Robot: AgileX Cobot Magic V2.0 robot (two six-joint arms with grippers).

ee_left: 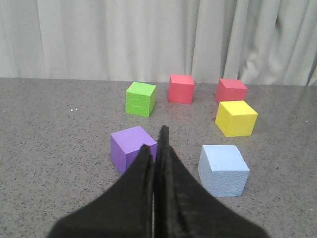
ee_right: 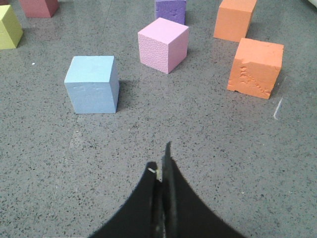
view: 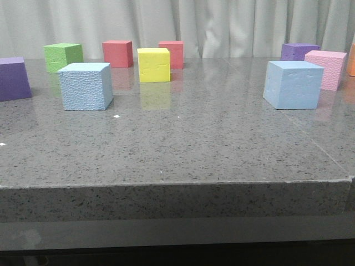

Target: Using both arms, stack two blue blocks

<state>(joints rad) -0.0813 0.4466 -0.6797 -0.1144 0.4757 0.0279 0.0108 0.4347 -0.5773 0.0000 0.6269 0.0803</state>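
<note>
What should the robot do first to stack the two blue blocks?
Probably open the right gripper and reach toward the right blue block. Both blue blocks sit apart on the table, the left blue block untouched too, and both grippers are shut and hold nothing.

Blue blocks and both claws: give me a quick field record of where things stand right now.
left blue block: on the table, left side, in front of the green cube, untouched
right blue block: on the table, right side, in front of the pink cube, untouched
stack: not started; blocks far apart
left claw: shut, empty, held back from the purple cube
right claw: shut, empty, well short of the right blue block
nearby: yellow cube, two red cubes behind it
</note>
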